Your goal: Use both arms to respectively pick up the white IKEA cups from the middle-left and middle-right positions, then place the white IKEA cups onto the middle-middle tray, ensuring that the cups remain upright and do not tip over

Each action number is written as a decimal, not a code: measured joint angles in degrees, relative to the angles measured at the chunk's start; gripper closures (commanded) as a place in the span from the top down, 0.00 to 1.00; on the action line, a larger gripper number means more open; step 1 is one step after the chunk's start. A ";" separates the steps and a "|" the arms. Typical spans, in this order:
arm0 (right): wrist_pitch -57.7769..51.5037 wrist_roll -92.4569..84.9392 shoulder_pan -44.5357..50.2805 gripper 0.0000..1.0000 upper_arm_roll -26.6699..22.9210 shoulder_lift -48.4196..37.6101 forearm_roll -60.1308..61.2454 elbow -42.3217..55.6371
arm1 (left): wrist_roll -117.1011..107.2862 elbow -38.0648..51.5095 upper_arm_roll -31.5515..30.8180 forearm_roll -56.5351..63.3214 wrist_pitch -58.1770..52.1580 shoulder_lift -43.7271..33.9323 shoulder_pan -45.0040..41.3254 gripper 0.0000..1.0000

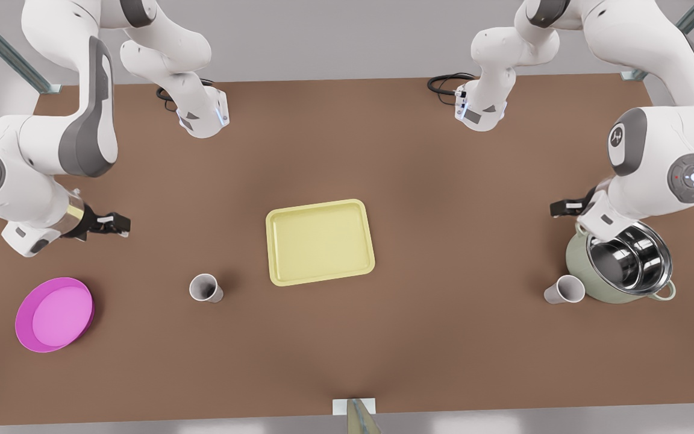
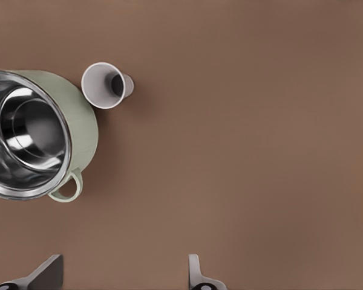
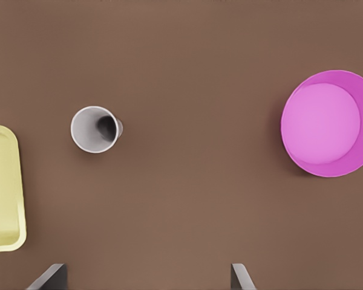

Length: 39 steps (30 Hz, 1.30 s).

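Two white cups stand upright on the brown table (image 1: 443, 157), one on each side of the yellow tray (image 1: 320, 242), which lies flat near the table's middle with nothing on it. One cup (image 1: 205, 288) is toward the front view's left, close to the tray's lower left corner but apart from it. The other cup (image 1: 564, 290) is toward the front view's right, just beside the green pot (image 1: 582, 265); whether they touch I cannot tell.

The left gripper (image 1: 565, 207) is on the front view's right, hanging over bare table just above the pot and well apart from its cup. In the left wrist view its fingertips (image 2: 196, 272) are spread wide with nothing between them, and that cup (image 2: 107, 85) sits close against the pot (image 2: 85, 118).

The right gripper (image 1: 113, 224) is on the front view's left, above bare table, clear of the magenta plate (image 1: 53, 314) and well apart from its cup. In the right wrist view its fingertips (image 3: 241, 277) are also spread wide and hold nothing; the cup (image 3: 96, 128) stands between the tray's edge (image 3: 6, 187) and the plate (image 3: 328, 122), nearer the tray.
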 measured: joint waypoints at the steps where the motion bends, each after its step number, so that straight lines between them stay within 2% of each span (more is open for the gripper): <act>1: 0.53 -0.16 0.03 1.00 0.04 0.00 0.23 -0.03 | -0.10 0.00 0.01 -0.02 0.69 0.00 -0.01 1.00; 3: 1.37 -0.45 0.23 1.00 0.10 1.00 0.54 -0.09 | -0.29 -0.04 0.01 -0.13 1.74 1.24 0.25 1.00; 7: 5.25 -0.91 1.66 1.00 0.37 9.77 1.20 -0.17 | -0.57 3.15 0.20 -1.21 8.76 15.18 4.78 1.00; 10: 11.08 -1.19 2.14 1.00 0.41 16.37 3.41 -0.20 | -0.73 3.83 0.14 -1.60 15.39 21.26 5.54 1.00; 18: 23.29 -0.75 4.90 1.00 0.41 23.04 8.13 -1.81 | -1.08 3.04 0.64 -1.72 26.68 24.80 5.66 1.00; 31: 32.78 0.66 4.53 1.00 0.41 25.52 12.12 -8.80 | -1.46 0.60 3.06 -1.44 30.33 27.72 5.63 1.00; 32: 33.08 0.73 4.55 0.95 0.41 25.69 12.17 -8.89 | -1.48 0.44 3.08 -1.46 30.36 27.88 5.62 1.00; 33: 33.33 0.80 4.56 0.85 0.41 25.77 12.20 -8.93 | -1.51 0.35 3.08 -1.48 30.39 28.11 5.61 1.00; 34: 33.55 0.81 4.55 0.63 0.41 25.85 12.25 -8.96 | -1.53 0.31 3.09 -1.49 30.42 28.35 5.61 1.00; 37: 33.96 0.48 4.49 0.32 0.40 25.99 12.69 -8.95 | -1.59 0.27 3.13 -1.51 30.48 29.58 5.79 1.00; 38: 34.04 0.13 4.53 0.25 0.40 25.99 13.12 -8.92 | -1.61 0.27 3.12 -1.52 30.49 29.90 5.83 1.00; 39: 34.09 -0.17 4.62 0.22 0.40 25.96 13.31 -8.86 | -1.63 0.26 3.13 -1.53 30.51 30.15 5.85 0.85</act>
